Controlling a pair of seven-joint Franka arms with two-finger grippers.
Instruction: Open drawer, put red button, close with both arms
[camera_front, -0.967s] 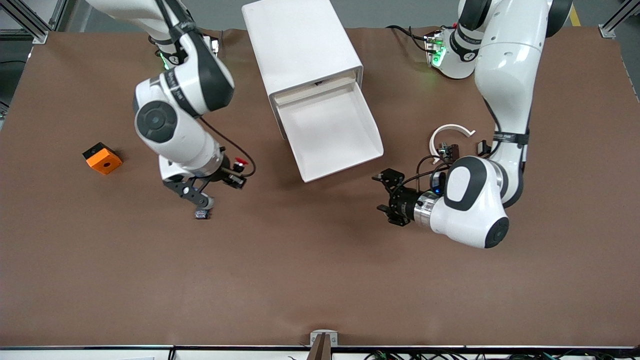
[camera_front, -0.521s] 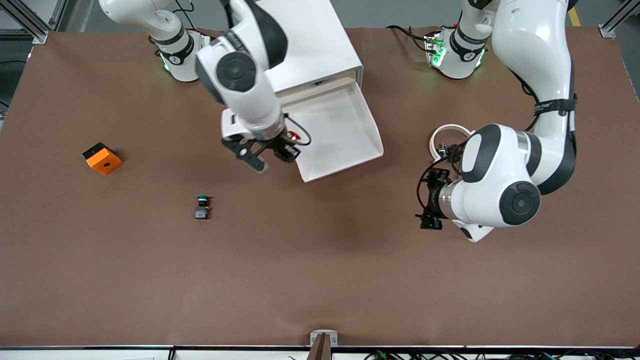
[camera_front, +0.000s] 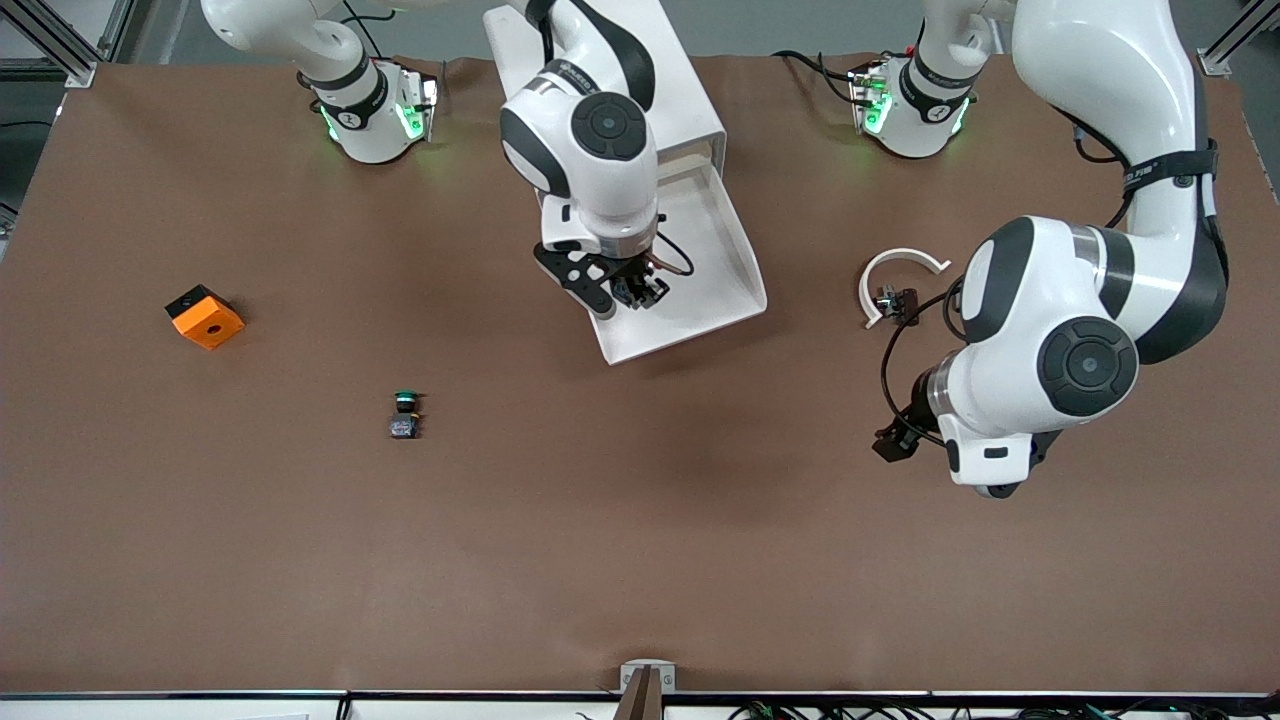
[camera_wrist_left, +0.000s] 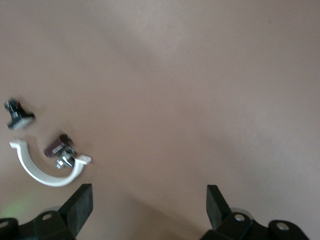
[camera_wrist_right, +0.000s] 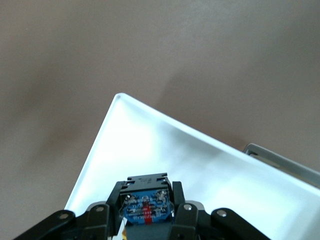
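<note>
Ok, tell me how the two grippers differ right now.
The right gripper hangs over the open drawer; the left gripper is over bare table. The right gripper is shut on the red button; the left gripper is open and holds nothing. Both are black and up off the table.

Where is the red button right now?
The right gripper holds the red button up over the open white drawer, front view's middle.
</note>
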